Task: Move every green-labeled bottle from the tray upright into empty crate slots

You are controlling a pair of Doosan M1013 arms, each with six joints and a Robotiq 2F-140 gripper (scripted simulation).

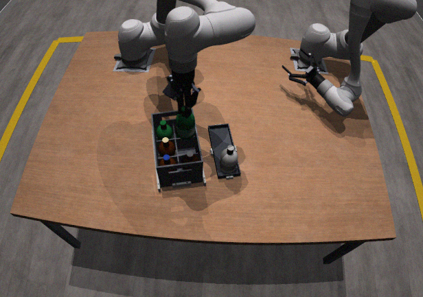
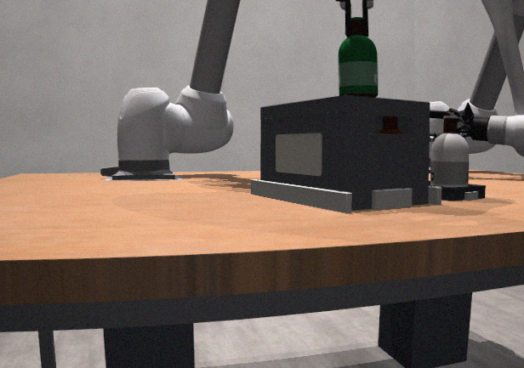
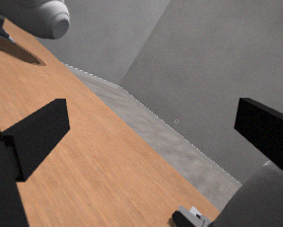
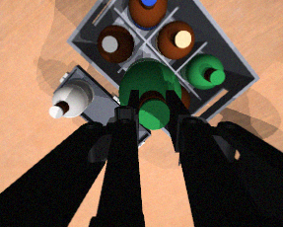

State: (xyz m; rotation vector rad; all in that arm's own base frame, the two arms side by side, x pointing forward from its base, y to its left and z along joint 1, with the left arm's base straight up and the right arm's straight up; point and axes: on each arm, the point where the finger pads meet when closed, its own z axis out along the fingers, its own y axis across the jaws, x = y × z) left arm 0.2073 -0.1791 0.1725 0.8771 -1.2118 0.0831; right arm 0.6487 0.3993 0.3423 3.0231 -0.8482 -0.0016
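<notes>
Right gripper (image 1: 185, 112) (image 2: 356, 28) (image 4: 153, 101) around green bottle (image 1: 185, 125) (image 2: 358, 52) (image 4: 147, 79), label (image 2: 358, 74) seemingly unreadable; left gripper (image 1: 293, 60) (image 2: 431, 125) (image 3: 152, 113) open.

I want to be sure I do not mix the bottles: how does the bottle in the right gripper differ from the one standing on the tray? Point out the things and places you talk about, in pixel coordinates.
The green bottle (image 1: 185, 125) (image 2: 358, 70) (image 4: 145, 79) has a green cap; the white bottle (image 1: 229, 160) (image 2: 450, 158) (image 4: 75, 99) has a white one. The green bottle hangs in the right gripper (image 1: 185, 110) (image 2: 357, 28) (image 4: 153, 101) over the crate (image 1: 178, 177) (image 2: 306, 117) (image 4: 257, 78); the white bottle stands on the tray (image 1: 220, 136) (image 2: 480, 192) (image 4: 103, 106). Both are upright, with rounded shoulders.
</notes>
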